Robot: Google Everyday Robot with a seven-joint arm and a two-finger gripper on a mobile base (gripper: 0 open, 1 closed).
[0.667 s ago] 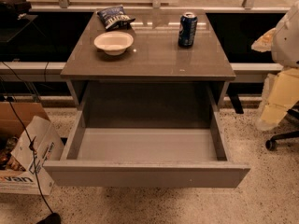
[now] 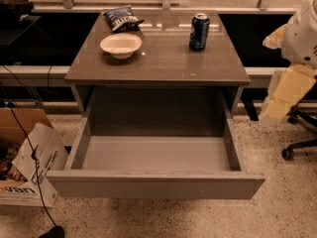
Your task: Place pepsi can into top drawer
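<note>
The pepsi can [image 2: 199, 31] stands upright on the back right of the cabinet top [image 2: 163, 63]. It is dark blue with a silver top. The top drawer [image 2: 153, 185] is pulled fully out below the top, and its light grey interior holds nothing. My gripper [image 2: 289, 92] is at the right edge of the view. It shows as a cream-coloured part hanging under the white arm [image 2: 304, 31], well to the right of the cabinet and higher than the can. It touches nothing.
A white bowl [image 2: 120, 45] sits at the left of the cabinet top, with a blue-and-white chip bag [image 2: 120, 18] behind it. A cardboard box [image 2: 27, 165] and cables lie on the floor at the left. An office chair base [image 2: 299, 145] is at the right.
The arm at the right edge has shifted slightly at the same height. The can, bowl, bag and drawer have not moved.
</note>
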